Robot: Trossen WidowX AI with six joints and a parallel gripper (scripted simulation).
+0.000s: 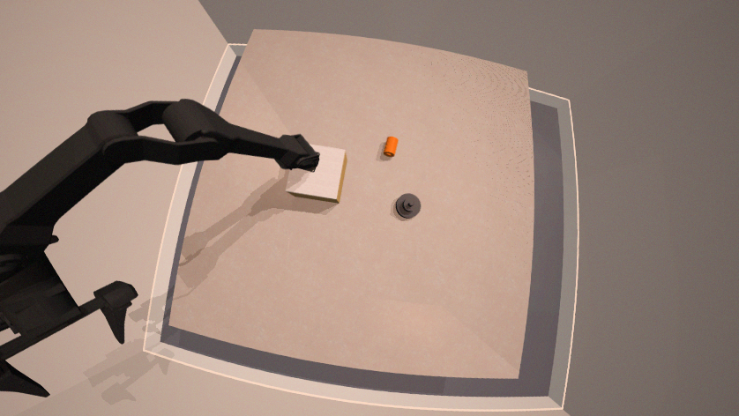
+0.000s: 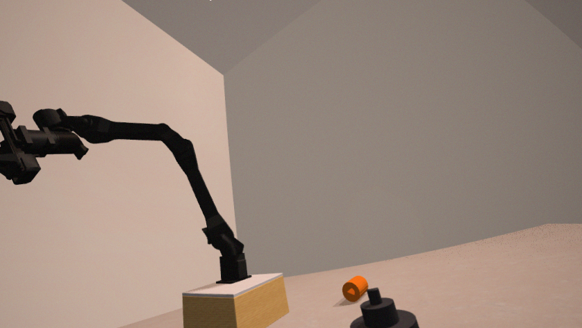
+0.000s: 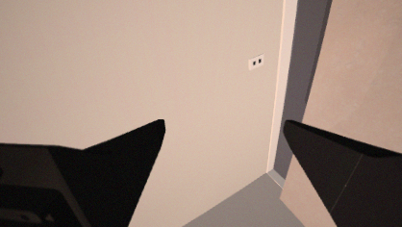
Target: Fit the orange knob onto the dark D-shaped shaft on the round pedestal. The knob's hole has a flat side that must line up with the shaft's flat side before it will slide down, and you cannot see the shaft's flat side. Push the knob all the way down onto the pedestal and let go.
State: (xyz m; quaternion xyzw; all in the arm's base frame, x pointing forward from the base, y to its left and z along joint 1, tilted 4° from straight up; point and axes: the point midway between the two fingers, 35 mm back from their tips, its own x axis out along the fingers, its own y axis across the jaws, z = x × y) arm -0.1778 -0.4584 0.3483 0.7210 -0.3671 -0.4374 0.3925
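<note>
The orange knob (image 1: 391, 145) (image 2: 358, 287) lies on its side on the table; its end with the hole shows in the exterior view. The round pedestal (image 1: 401, 211) (image 2: 398, 320) stands apart from it, with a dark shaft (image 1: 409, 204) (image 2: 373, 296) upright on top and nothing on it. The shaft's flat side cannot be made out. My gripper (image 1: 85, 367) (image 3: 223, 125) is open and empty, high up at the lower left in the top view, outside the table and far from knob and pedestal. In the exterior view its fingers are cut off by the left edge.
The arm stands on a wooden block (image 1: 328, 178) (image 2: 260, 307) with a white top, left of the knob and pedestal. The pale border (image 1: 571, 258) around the table is the skirting of the room's walls. The wrist view shows a wall with a socket (image 3: 256, 62).
</note>
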